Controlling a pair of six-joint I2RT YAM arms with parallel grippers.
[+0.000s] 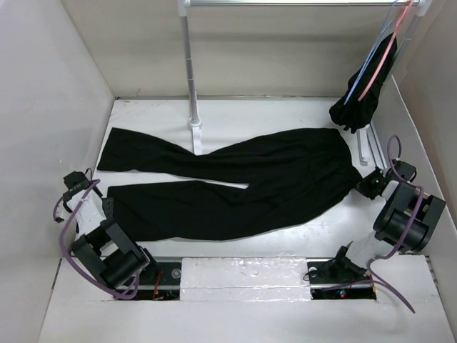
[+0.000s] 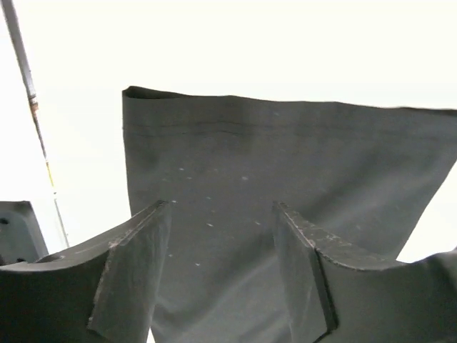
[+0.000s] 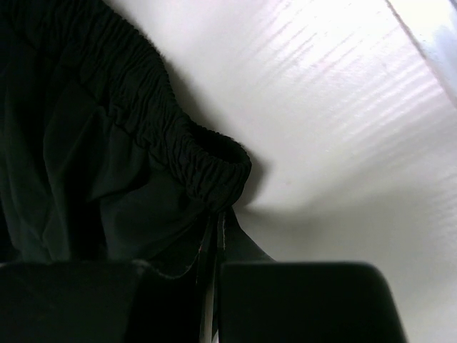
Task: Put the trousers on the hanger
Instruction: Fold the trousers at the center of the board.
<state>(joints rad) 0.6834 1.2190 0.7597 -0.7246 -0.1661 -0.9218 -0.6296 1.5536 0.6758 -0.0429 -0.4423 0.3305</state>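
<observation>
The black trousers (image 1: 235, 182) lie flat on the white table, legs toward the left, elastic waist at the right. My left gripper (image 1: 108, 207) is open over the hem end of the near leg; in the left wrist view its fingers (image 2: 132, 275) straddle the grey-looking leg fabric (image 2: 285, 157). My right gripper (image 1: 364, 184) is at the waist's right corner, shut on the trousers' fabric just below the gathered waistband (image 3: 193, 153). The light-blue hanger (image 1: 371, 61) hangs from the rail at the back right.
A pink hanger (image 1: 399, 26) and a small bunched black garment (image 1: 357, 107) hang with the blue one. The rail's upright pole (image 1: 189, 64) stands on a base (image 1: 194, 125) behind the trousers. White walls enclose the table on three sides.
</observation>
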